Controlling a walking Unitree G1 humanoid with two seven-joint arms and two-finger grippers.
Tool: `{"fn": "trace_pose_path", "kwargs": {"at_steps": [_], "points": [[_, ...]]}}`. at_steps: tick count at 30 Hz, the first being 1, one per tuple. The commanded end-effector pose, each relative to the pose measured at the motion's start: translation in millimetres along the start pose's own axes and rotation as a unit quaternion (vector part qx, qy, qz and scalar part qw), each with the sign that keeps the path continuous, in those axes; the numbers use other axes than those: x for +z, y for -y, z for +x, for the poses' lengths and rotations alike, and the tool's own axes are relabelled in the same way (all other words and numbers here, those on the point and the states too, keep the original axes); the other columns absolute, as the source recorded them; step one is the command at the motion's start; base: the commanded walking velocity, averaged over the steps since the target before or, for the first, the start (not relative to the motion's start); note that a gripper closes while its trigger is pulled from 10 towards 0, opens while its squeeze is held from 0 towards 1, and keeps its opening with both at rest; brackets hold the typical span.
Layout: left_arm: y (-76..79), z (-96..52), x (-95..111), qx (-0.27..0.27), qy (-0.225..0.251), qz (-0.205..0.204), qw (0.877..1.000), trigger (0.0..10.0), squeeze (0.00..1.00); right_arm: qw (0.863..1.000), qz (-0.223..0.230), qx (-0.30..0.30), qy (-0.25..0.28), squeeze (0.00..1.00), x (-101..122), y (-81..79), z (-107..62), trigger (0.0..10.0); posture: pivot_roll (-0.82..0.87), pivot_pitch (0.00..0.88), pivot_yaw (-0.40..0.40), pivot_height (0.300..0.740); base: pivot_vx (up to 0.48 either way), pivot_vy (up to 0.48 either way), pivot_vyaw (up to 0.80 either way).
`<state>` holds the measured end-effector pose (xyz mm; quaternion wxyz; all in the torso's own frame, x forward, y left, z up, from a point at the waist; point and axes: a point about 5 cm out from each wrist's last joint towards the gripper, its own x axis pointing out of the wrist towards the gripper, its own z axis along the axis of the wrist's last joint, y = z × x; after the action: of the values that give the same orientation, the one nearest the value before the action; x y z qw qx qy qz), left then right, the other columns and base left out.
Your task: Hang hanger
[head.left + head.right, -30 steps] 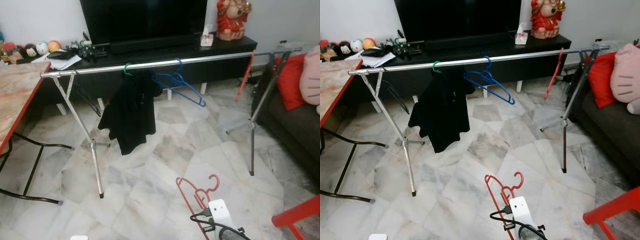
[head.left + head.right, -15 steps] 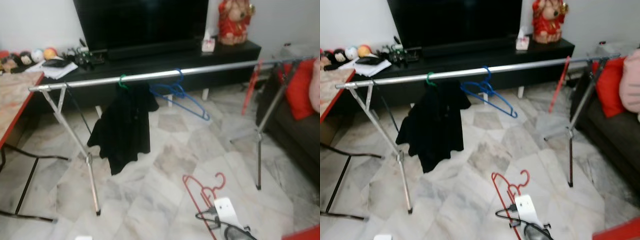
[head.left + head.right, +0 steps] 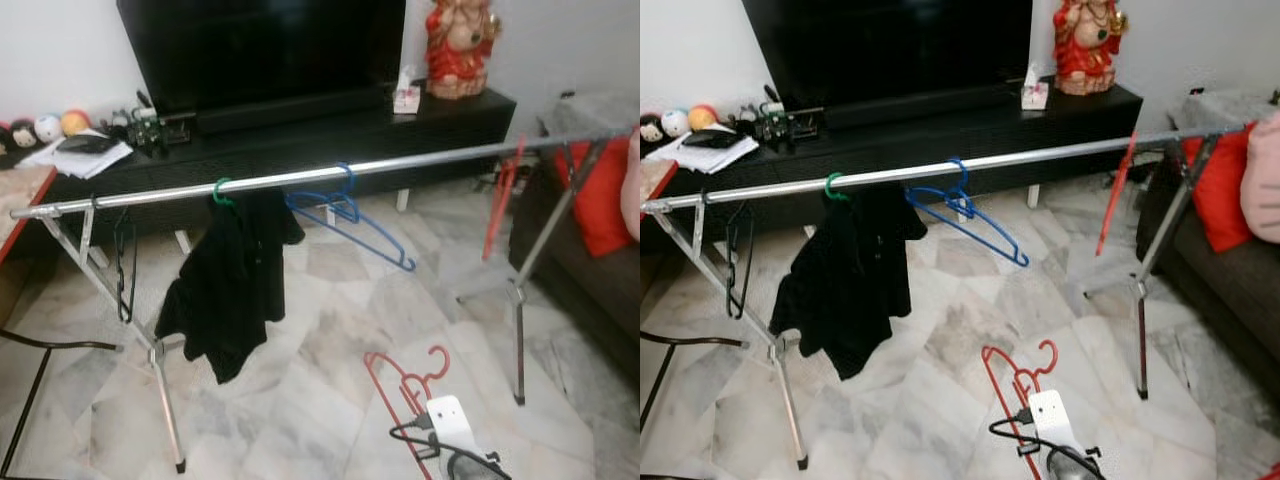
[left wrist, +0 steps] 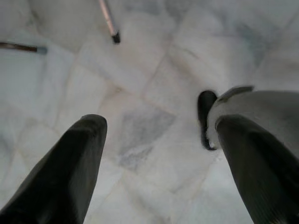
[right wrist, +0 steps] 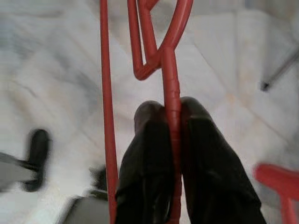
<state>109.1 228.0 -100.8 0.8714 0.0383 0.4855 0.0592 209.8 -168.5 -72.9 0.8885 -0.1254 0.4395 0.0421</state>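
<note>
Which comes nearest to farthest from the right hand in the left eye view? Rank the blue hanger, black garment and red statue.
From the right hand, holding the red hanger:
1. Blue hanger, on the rail, directly beyond.
2. Black garment, hanging further left.
3. Red statue, on the TV cabinet, far back.

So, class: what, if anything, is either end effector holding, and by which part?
The right end effector pinches the red hanger by a straight bar; the left end effector holds nothing.

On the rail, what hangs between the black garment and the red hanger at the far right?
One blue hanger, hooked on the rail in the right eye view.
</note>
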Motion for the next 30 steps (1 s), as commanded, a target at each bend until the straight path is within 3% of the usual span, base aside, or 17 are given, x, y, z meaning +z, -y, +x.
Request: {"fn": "trace_pose_path", "kwargs": {"at_steps": [1, 17, 30], "points": [[0.2, 1.0, 2.3, 0.0, -0.001, 0.0, 1.0, 10.0, 0.0, 1.0, 0.0, -0.003, 0.005, 0.0, 1.2, 3.4, 0.0, 10.0, -0.09, 0.0, 0.05, 0.74, 0.352, 0.0, 0.0], [-1.1, 0.7, 2.4, -0.002, 0.002, 0.012, 1.0, 10.0, 0.0, 1.0, 0.0, -0.004, 0.002, 0.0, -0.5, 4.9, -0.2, 10.0, -0.09, 0.0, 0.045, 0.74, 0.0, 0.0, 0.0], [-4.6, -0.5, 0.3, -0.002, 0.002, 0.017, 1.0, 10.0, 0.0, 1.0, 0.001, -0.005, 0.005, 0.0, 1.9, 4.4, 0.1, 10.0, -0.09, 0.0, 0.044, 0.74, 0.0, -0.321, 0.0]]}}
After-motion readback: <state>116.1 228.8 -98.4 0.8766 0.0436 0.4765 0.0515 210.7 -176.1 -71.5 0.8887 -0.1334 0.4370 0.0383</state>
